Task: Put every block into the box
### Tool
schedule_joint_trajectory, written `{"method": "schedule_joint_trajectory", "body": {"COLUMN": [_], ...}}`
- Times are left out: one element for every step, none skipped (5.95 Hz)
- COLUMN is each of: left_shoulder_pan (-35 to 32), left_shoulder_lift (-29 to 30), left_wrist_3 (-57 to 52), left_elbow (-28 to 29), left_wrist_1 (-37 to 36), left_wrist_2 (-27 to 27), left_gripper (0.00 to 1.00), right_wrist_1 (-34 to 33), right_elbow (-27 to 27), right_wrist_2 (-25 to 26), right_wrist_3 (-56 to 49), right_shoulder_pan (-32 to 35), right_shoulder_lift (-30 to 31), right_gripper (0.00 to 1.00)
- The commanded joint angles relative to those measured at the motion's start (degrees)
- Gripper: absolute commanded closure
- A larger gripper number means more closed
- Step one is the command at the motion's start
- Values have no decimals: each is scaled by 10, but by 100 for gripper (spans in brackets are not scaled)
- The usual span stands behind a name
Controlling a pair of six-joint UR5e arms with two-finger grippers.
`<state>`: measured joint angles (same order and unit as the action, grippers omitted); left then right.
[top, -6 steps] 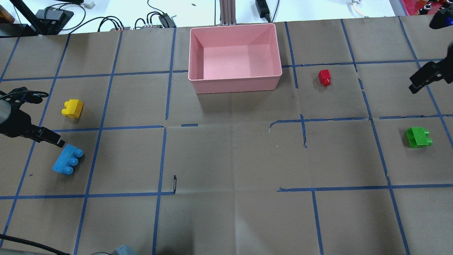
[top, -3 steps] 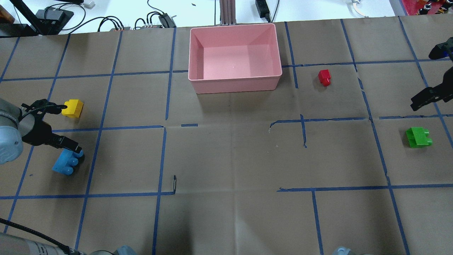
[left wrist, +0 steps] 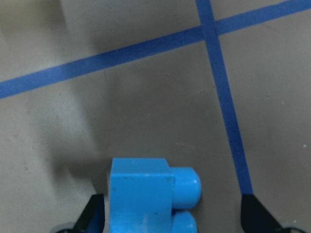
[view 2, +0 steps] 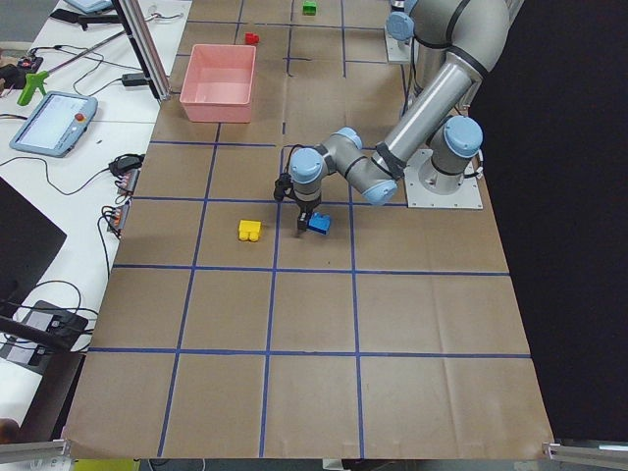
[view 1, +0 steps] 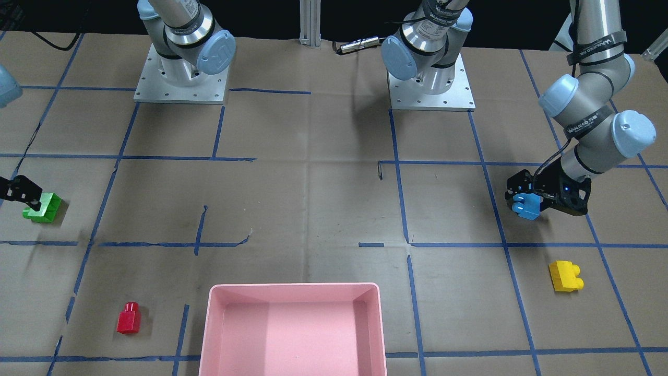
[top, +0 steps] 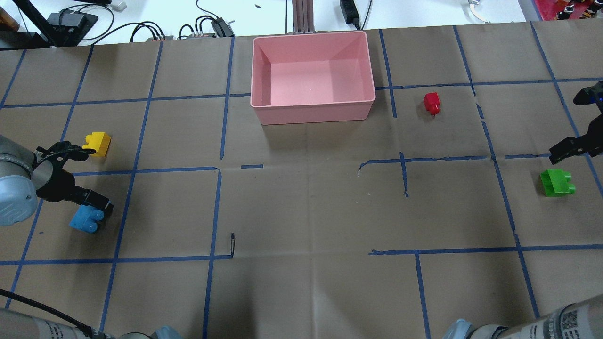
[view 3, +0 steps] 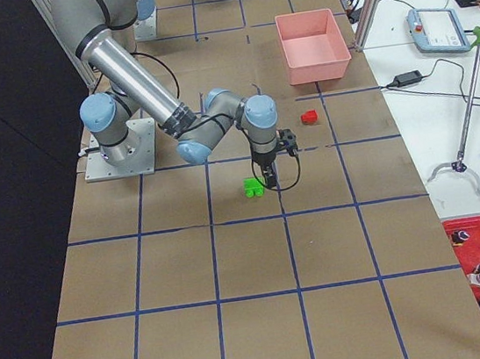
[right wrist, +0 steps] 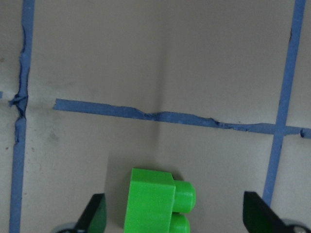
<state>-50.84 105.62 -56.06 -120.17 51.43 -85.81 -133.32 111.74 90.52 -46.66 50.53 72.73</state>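
The light-blue block (top: pixel 87 220) lies at the table's left, and my left gripper (top: pixel 96 207) is low over it. In the left wrist view the fingers (left wrist: pixel 97 216) stand wide apart with the blue block (left wrist: pixel 141 194) between them, close to one finger; the gripper is open. The green block (top: pixel 557 182) lies at the right, with my right gripper (top: pixel 558 155) just above it, open. The right wrist view shows the green block (right wrist: pixel 153 199) between the spread fingers (right wrist: pixel 257 213). The yellow block (top: pixel 98 142) and the red block (top: pixel 432 102) lie free. The pink box (top: pixel 311 113) is empty.
The table is covered in brown paper with a blue tape grid. Cables and electronics (top: pixel 70 21) lie beyond the far edge. A post (top: pixel 301 14) stands behind the box. Both arm bases (view 1: pixel 180 78) are at the robot's side of the table.
My left gripper has moved over the blue block and now straddles it. My right gripper has moved toward me and come down close to the green block. No block has moved.
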Motion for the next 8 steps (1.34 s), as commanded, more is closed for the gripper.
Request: {"method": "schedule_joint_trajectory", "body": {"left_shoulder_pan": [2,2,5,7,7,7,5,0], "left_shoulder_lift": [0,8,19,19,16,10,5,-4], "left_wrist_3": [-5,-6,-10,-16,-15,-14,-11,1], "left_elbow": [-1,-1,0,2,5,5,9,39], "left_wrist_1": [2,2,-2,-3,-4,-5,-6,1], "left_wrist_2": [-2,-1,-1,-3,-42,-48,-47,-48], "left_gripper": [1,5,16,38,57,72,82,88], "right_wrist_1": [-40,-41,-41,-36,-36,-36,-37,-40], "right_elbow": [36,36,37,39,44,48,48,46], "right_wrist_2": [4,6,9,9,9,9,9,8], "right_wrist_3": [0,0,-2,-2,-2,-2,-2,-2], "right_shoulder_pan": [-4,-4,-7,-14,-16,-17,-17,-17], "right_shoulder_lift": [-5,-10,-10,-14,-14,-16,-22,-24], "right_gripper": [0,0,0,0,0,0,0,0]}}
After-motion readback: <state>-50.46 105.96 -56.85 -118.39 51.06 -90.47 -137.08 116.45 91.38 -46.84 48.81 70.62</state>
